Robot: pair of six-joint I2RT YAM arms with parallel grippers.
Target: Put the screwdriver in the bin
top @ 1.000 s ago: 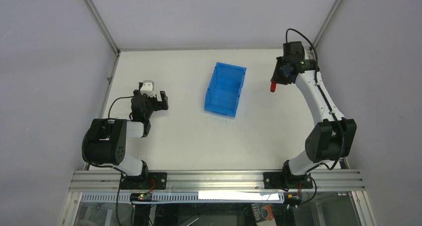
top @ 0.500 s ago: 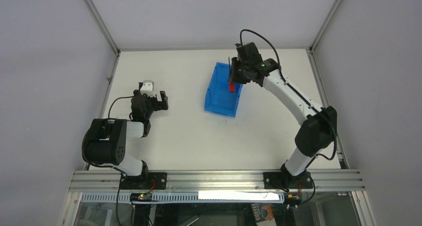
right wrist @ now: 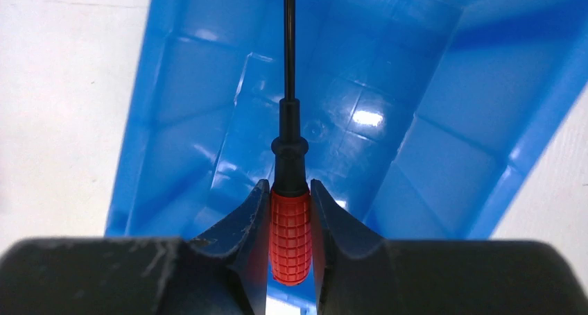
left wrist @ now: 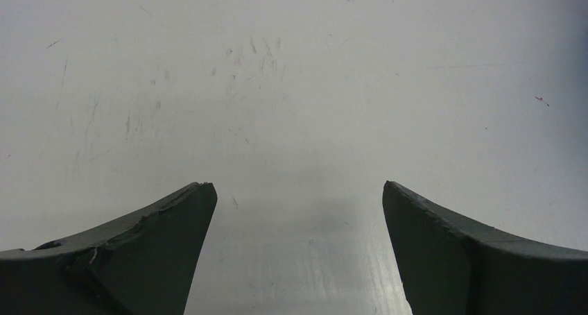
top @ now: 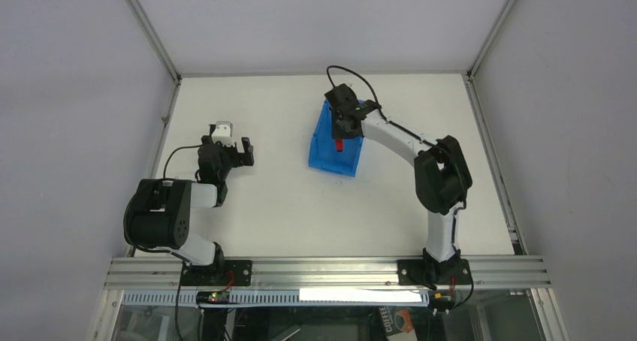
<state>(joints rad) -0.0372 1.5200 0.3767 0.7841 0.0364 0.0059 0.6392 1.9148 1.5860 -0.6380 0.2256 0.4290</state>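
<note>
The bright blue bin (top: 327, 149) sits on the white table at the middle back. My right gripper (top: 342, 131) hangs over the bin's far half, shut on the screwdriver (top: 339, 144). In the right wrist view the red ribbed handle (right wrist: 290, 235) is clamped between my fingers (right wrist: 244, 225), and the thin dark shaft (right wrist: 289, 44) points away over the bin's floor (right wrist: 388, 141). My left gripper (top: 234, 150) rests at the left of the table, open and empty. Its wrist view shows only bare tabletop between the fingers (left wrist: 173, 225).
A small white and grey camera mount sits on my left gripper. Metal frame posts run along the table's back corners and side edges. An aluminium rail (top: 323, 270) holds both arm bases at the near edge.
My right arm has swung left from the table's right back corner, carrying the screwdriver over the bin. The left arm has not moved.
</note>
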